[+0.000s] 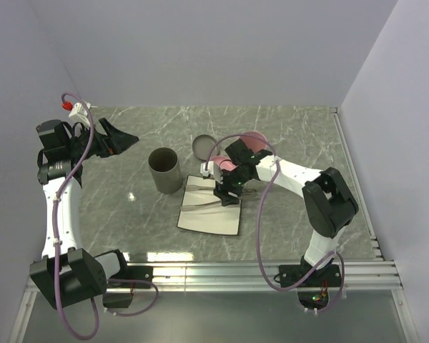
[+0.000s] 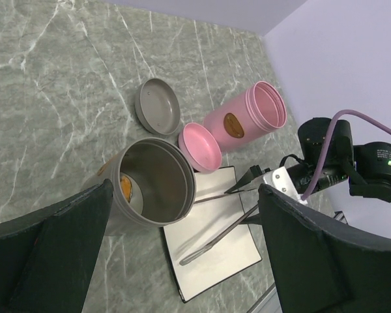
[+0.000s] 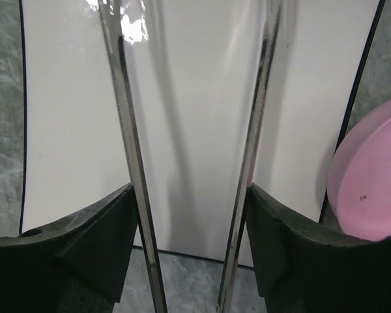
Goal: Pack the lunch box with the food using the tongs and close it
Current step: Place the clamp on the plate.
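Observation:
The grey round lunch box [image 1: 164,170] [image 2: 153,179] stands upright and uncovered left of the white plate [image 1: 209,214] [image 2: 215,261] [image 3: 189,98]. An orange piece of food [image 2: 125,187] shows inside it. Its grey lid [image 1: 204,146] [image 2: 159,106] lies behind on the table. My right gripper [image 1: 227,194] [image 3: 190,195] hovers over the plate's right edge, its fingers [image 3: 98,241] pressed against the outer sides of the silver tongs [image 1: 204,199] [image 2: 218,240] [image 3: 127,130]. The tongs' arms are spread, with nothing between them. My left gripper [image 1: 118,139] [image 2: 186,189] is open, raised at the far left.
A pink container [image 1: 252,140] [image 2: 244,117] stands upright behind the plate. Its pink lid [image 2: 200,146] [image 3: 371,182] rests beside the plate's far corner. A metal rail runs along the table's near edge, and walls close the back and right.

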You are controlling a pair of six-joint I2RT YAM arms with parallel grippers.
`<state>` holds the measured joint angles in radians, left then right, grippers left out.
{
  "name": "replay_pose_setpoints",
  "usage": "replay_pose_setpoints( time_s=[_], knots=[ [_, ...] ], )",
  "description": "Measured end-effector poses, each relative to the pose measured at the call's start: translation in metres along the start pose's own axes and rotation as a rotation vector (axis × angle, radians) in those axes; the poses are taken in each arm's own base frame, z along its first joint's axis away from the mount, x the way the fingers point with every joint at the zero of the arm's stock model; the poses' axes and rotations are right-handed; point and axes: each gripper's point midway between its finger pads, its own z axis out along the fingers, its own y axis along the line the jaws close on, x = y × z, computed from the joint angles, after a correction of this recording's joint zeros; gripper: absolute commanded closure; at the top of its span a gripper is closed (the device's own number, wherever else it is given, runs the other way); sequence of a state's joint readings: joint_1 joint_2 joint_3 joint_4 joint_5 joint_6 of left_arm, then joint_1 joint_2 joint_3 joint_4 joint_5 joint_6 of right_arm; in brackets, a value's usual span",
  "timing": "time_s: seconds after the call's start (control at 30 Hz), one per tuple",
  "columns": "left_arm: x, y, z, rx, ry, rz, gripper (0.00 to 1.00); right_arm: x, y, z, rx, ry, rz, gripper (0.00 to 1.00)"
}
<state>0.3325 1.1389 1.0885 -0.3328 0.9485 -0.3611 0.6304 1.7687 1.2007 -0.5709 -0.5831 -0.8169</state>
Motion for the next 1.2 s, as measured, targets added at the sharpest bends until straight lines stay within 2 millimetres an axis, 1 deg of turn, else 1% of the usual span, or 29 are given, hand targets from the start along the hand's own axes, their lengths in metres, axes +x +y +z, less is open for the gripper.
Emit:
replay_pose_setpoints(
  time_s=[0.1,0.33,0.6,0.73,0.77,0.8,0.83,1.0,1.2],
  knots=[
    [0.000,0.000,0.000,0.000,0.000,-0.001,0.01,0.007,0.001,-0.001,0.001,0.034,0.012,0.23],
    [0.000,0.001,0.001,0.000,0.003,-0.004,0.01,0.015,0.002,0.003,0.011,0.090,0.011,0.22],
    [0.000,0.001,0.001,0.000,0.002,-0.003,0.01,0.026,0.006,0.022,0.004,0.170,-0.002,0.19],
    [0.000,0.001,0.001,0.000,0.003,-0.003,0.01,0.024,0.004,0.023,0.021,0.175,-0.010,0.14],
    [0.000,0.001,0.001,0.000,0.003,-0.003,0.01,0.024,0.003,0.023,0.026,0.176,-0.009,0.11],
    [0.000,0.001,0.001,0.000,0.002,-0.003,0.01,0.023,0.003,0.023,0.029,0.178,-0.009,0.05],
    [0.000,0.001,0.001,0.000,0.002,-0.003,0.01,0.023,0.003,0.023,0.031,0.179,-0.010,0.02],
    [0.000,0.001,0.001,0.000,0.003,-0.003,0.01,0.017,-0.001,0.021,0.047,0.173,-0.005,0.00],
    [0.001,0.001,0.001,0.000,0.003,-0.002,0.01,0.015,0.001,0.019,0.046,0.172,-0.006,0.00]
  ],
)
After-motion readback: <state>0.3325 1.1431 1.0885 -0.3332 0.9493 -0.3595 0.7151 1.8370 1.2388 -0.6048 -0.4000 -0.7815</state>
